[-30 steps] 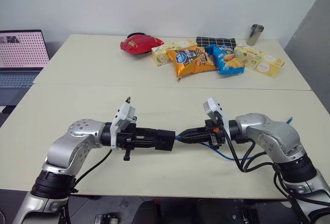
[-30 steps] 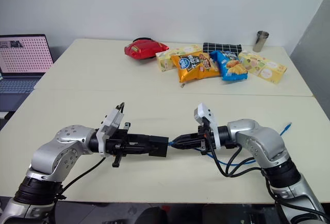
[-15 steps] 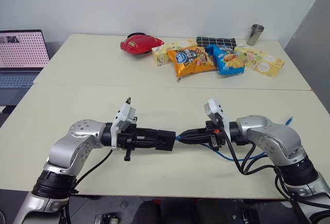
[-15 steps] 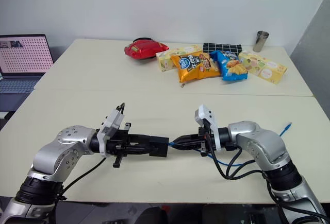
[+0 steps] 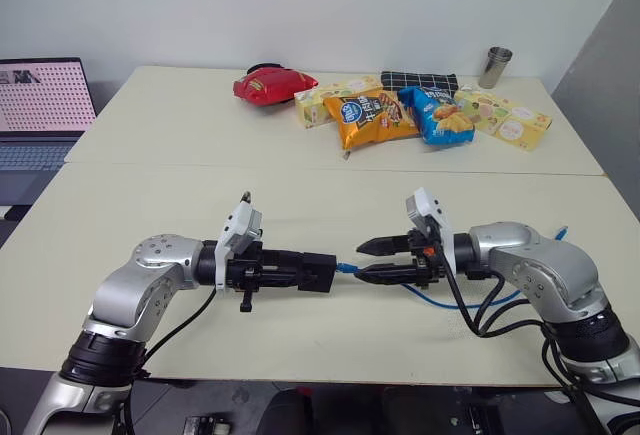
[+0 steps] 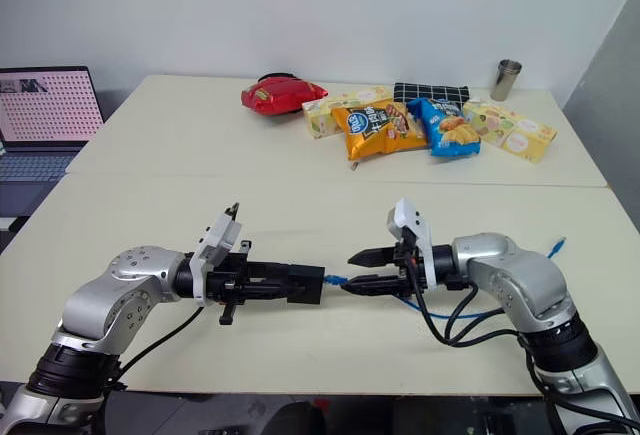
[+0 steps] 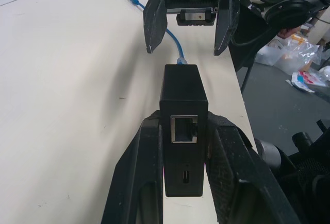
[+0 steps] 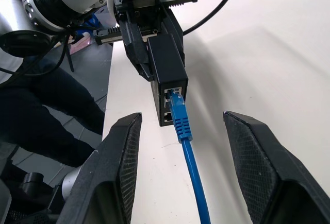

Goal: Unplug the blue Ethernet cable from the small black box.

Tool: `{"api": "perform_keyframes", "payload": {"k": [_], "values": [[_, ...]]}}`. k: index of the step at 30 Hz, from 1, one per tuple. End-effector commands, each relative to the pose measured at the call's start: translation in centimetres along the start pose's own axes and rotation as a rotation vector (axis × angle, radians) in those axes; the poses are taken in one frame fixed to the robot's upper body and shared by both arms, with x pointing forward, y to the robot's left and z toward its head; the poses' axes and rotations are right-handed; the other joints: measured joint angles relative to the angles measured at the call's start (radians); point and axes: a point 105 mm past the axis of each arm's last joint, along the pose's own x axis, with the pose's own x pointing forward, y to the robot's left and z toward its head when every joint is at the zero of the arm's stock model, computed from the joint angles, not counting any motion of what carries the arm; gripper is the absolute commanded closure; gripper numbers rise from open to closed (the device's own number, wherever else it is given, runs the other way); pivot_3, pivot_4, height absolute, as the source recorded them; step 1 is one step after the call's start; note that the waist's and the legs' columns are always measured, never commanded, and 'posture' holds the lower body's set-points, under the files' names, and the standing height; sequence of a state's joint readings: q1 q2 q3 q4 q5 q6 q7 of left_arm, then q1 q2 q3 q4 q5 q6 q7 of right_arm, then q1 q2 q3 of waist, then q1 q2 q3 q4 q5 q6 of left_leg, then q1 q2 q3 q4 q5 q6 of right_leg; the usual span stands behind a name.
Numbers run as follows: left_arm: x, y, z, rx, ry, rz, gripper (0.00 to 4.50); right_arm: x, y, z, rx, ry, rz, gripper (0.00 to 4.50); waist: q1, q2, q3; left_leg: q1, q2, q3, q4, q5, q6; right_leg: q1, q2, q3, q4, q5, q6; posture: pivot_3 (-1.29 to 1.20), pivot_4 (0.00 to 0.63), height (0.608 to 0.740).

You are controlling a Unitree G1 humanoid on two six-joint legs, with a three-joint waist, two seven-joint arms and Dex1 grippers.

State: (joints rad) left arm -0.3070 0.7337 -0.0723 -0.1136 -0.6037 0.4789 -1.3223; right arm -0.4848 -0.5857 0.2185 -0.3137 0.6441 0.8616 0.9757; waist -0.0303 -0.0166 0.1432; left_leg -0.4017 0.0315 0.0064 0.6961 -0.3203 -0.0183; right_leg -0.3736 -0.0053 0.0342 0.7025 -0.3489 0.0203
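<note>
The small black box (image 5: 318, 271) hangs above the near part of the table (image 5: 200, 185), close to its front edge, clamped between the two fingers of the left gripper (image 7: 183, 183), whose jaws stand narrow around the box's sides. The blue Ethernet cable (image 8: 183, 131) sits with its plug in a port on the box face that looks toward the right arm; whether the plug is fully seated or partly drawn out cannot be told. From the plug the cord runs toward the right gripper (image 5: 372, 260), passes between its fingers and loops under the right wrist onto the table, its far plug lying near the table's right edge.

The right gripper's jaws stand wide, one finger to each side of the cord, with clear space between pads and cord; they touch neither plug nor box. The fingertips stop just short of the box.

Between the grippers and the table's front edge there is little surface; ahead of them a broad stretch of bare tabletop lies open up to the snack bags (image 5: 375, 118), which are close together at the far side beside a metal cup (image 5: 494, 67). A laptop (image 5: 40, 105) stands off the table's left, cut off by the frame.

Part of the cord's middle stretch is hidden behind the right arm's black cables.
</note>
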Motion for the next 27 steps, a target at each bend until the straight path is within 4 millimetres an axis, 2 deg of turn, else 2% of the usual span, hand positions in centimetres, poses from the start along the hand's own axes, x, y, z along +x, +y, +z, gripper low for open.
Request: {"api": "perform_keyframes", "payload": {"k": [1,8,18,19,21,22,27], "values": [[0.1,-0.2,1.1,0.047,-0.009,-0.010,3.72,0.8,0.3,0.6,-0.047,-0.008,-0.010,1.86,0.000,0.000,0.000,0.000,0.000,0.000,0.000,0.000,0.000,0.000,0.000,0.000,0.000,0.000,0.000,0.00,0.150,0.740],[0.1,-0.2,1.1,0.049,-0.010,-0.010,3.72,2.0,0.4,0.7,-0.039,-0.015,-0.010,1.86,0.000,0.000,0.000,0.000,0.000,0.000,0.000,0.001,-0.002,0.000,0.000,0.000,0.000,0.000,0.000,0.00,0.150,0.740],[0.2,-0.3,1.1,0.047,-0.016,-0.007,3.72,2.0,0.4,0.6,-0.032,-0.009,-0.003,1.86,0.000,0.000,0.000,0.000,0.000,0.000,0.000,0.001,-0.002,0.000,0.000,0.000,0.000,0.000,0.000,0.00,0.150,0.740],[0.2,-0.3,1.1,0.047,-0.016,-0.007,3.72,2.0,0.4,0.6,-0.032,-0.008,-0.004,2.21,0.000,0.000,0.000,0.000,0.000,0.000,0.000,0.001,-0.002,0.000,0.000,0.000,0.000,0.000,0.000,0.00,0.150,0.740],[0.2,-0.3,1.1,0.047,-0.016,-0.007,3.72,1.9,0.4,0.6,-0.034,-0.007,-0.004,2.51,0.000,0.000,0.000,0.000,0.000,0.000,0.000,0.001,-0.002,0.000,0.000,0.000,0.000,0.000,0.000,0.00,0.150,0.740],[0.3,-0.3,1.1,0.047,-0.016,-0.008,3.72,1.9,0.4,0.6,-0.035,-0.006,-0.003,2.83,0.000,0.000,0.000,0.000,0.000,0.000,0.000,0.001,-0.002,0.000,0.000,0.000,0.000,0.000,0.000,0.00,0.150,0.740],[0.3,-0.4,1.1,0.045,-0.014,-0.011,3.72,2.0,0.4,0.5,-0.036,0.001,0.004,3.89,0.000,0.000,0.000,0.000,0.000,0.000,0.000,0.001,-0.001,0.000,0.000,0.000,0.000,0.000,0.000,0.00,0.150,0.740]]}}
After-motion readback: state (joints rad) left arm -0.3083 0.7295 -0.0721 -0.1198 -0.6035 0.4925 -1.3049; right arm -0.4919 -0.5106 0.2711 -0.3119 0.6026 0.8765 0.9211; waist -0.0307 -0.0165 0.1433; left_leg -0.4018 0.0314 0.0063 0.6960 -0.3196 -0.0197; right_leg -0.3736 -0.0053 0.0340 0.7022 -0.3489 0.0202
